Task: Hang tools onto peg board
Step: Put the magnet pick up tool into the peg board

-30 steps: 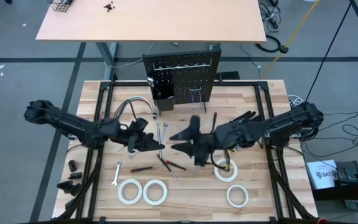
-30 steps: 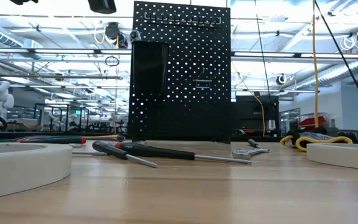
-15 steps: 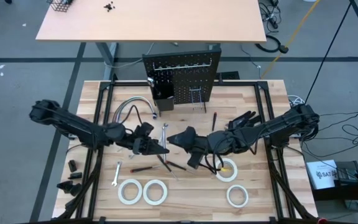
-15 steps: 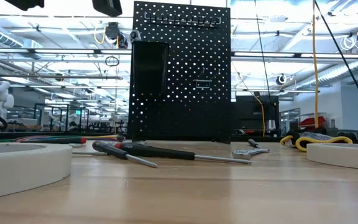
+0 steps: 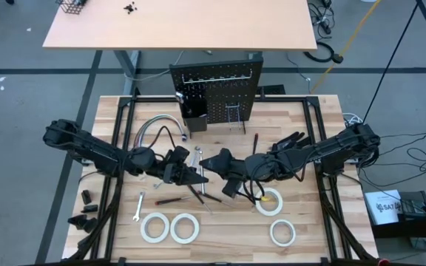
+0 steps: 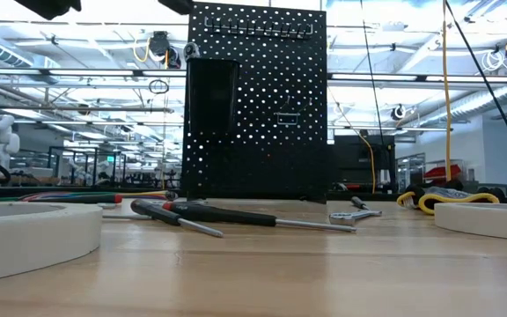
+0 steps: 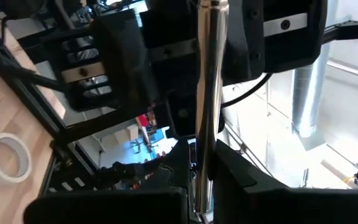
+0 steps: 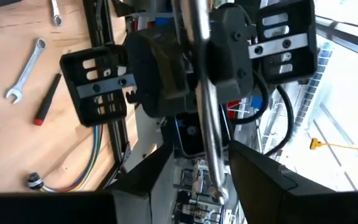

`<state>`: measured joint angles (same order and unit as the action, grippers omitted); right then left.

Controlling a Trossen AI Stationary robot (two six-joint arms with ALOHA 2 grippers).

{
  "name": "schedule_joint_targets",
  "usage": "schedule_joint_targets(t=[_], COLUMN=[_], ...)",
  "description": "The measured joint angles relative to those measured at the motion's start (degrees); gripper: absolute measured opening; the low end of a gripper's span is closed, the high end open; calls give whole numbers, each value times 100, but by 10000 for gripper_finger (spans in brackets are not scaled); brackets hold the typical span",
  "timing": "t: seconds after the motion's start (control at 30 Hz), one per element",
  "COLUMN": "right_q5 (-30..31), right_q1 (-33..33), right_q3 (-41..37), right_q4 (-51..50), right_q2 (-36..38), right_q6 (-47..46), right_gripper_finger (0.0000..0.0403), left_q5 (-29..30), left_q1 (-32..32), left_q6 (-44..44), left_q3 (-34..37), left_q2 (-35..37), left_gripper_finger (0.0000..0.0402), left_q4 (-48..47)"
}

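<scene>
Both arms meet over the middle of the tabletop (image 5: 302, 118), above the loose screwdrivers. The left pincer (image 5: 191, 175) is clamped on a silver rod-like tool (image 7: 207, 93), likely the ratchet's shaft, though its head is not visible. The right pincer (image 5: 224, 166) faces it. In the right wrist view the same silver shaft (image 8: 205, 112) runs between its fingers, which stand part-way apart on either side; whether they touch it I cannot tell. It looks like a hand-over in mid-air.

The peg board (image 5: 217, 92) stands upright at the far edge of the tabletop, well apart from the two pincers. Other tools lie flat: a wrench (image 5: 139, 207) near the left edge, tape rolls (image 5: 184, 227) along the near edge, screwdrivers (image 6: 179, 216) in the middle.

Risks:
- If the left pincer lets go before the right has a firm grip, the tool would drop onto the screwdrivers below.
- A smooth round shaft could swivel in a weak pinch.
- The two pincers are crowded; a small misjudgement could knock them together.

Hidden or unclear:
- Only one end of the tool shows in the wrist views.
- The low view shows neither pincer.
- The hooks on the board look small, but can be made out.
</scene>
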<state>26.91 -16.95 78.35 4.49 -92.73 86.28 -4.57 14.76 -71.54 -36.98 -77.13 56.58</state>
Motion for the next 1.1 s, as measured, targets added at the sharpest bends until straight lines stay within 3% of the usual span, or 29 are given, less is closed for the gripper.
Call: schedule_joint_targets(t=[0.47, 0.67, 0.87, 1.0, 1.1], right_q5=[5, 19, 29, 64, 401], right_q1=[-98, -155, -153, -153, -199], right_q3=[0, 0, -3, -2, -4], right_q4=[41, 25, -163, -263, -308], right_q2=[0, 0, -7, -4, 25], right_q6=[149, 27, -355, -803, -1522], right_gripper_finger=[140, 97, 22, 22, 22], left_q5=[-143, -143, -133, -160, -686], left_q1=[-39, -81, -81, -170, -368], left_q6=[30, -7, -166, -8, 696], left_q3=[-229, -228, -233, -233, -235], left_q2=[-340, -340, -336, -338, -309], left_gripper_finger=[30, 35, 85, 107, 111], left_q4=[-4, -7, 11, -6, 24])
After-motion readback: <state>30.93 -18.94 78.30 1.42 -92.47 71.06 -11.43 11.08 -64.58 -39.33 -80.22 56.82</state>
